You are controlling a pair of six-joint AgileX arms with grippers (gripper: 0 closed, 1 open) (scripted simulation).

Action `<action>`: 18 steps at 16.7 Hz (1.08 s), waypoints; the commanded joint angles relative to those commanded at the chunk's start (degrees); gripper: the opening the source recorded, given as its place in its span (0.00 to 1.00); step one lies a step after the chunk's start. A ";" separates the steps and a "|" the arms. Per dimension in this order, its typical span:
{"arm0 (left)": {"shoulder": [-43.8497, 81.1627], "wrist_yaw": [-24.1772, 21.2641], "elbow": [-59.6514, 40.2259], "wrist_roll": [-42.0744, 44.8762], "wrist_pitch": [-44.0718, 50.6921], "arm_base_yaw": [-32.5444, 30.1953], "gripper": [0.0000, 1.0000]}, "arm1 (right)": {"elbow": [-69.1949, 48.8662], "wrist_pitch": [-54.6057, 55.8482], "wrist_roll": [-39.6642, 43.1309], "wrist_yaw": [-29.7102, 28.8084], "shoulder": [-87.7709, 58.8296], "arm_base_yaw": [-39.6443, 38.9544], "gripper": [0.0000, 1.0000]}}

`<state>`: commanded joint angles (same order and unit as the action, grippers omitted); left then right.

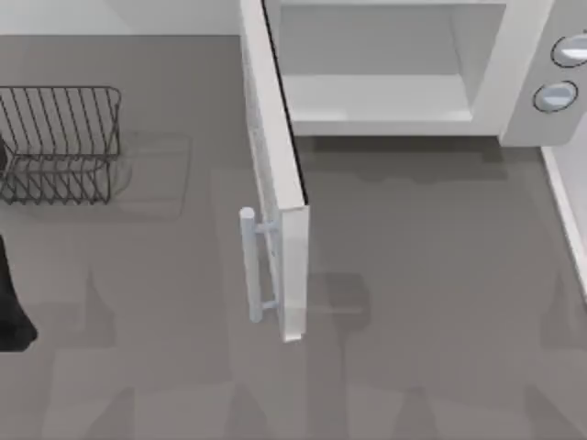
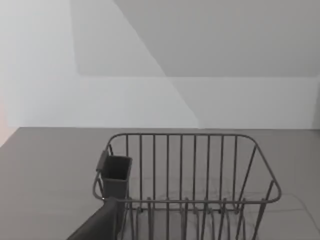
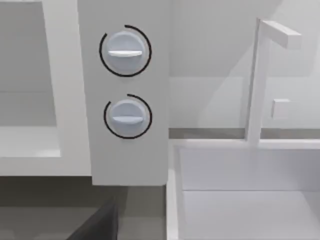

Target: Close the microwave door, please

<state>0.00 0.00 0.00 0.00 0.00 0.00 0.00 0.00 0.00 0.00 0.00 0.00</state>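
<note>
At the far left edge of the top view a dark part of the left arm (image 1: 11,302) sits low on the bench (image 1: 165,367), parked; whether its fingers are apart or together cannot be told. Just behind it stands a dark wire rack (image 1: 60,142), with a small dark cup clipped to its rim in the left wrist view (image 2: 115,175). The rack is well apart from the appliance and plays no part in the job.

Toward the middle, the microwave door (image 1: 275,174) stands wide open, hinged at the cavity's left side and swung out edge-on over the bench. Its pale bar handle (image 1: 249,266) runs along the free edge, on the face turned toward the rack.

Behind and to the right sits the microwave (image 1: 394,92), its pale cavity exposed, with two round knobs (image 1: 556,95) on the right-hand panel. The right wrist view looks straight at those knobs (image 3: 125,50); a dark sliver of the right arm's own hardware shows at its lower edge, and the finger state cannot be told.

Judgement: the door is a rigid, smooth panel that should swing freely on its hinge. No grip appears necessary; a flat push on the outer face near the handle end, far from the hinge, gives best leverage. The left arm is the better placed.
</note>
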 joint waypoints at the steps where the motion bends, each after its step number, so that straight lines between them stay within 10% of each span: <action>1: 0.00 0.00 0.00 0.00 0.00 0.00 1.00 | 0.00 0.00 0.00 0.00 0.00 0.00 1.00; 9: 14.75 -3.63 -12.75 7.35 11.11 -5.20 1.00 | 0.00 0.00 0.00 0.00 0.00 0.00 1.00; 18: 58.42 -12.20 -49.18 27.19 47.36 -16.00 1.00 | 0.00 0.00 0.00 0.00 0.00 0.00 1.00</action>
<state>58.42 -12.20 -49.18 27.19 47.36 -16.00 0.00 0.00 0.00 0.00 0.00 0.00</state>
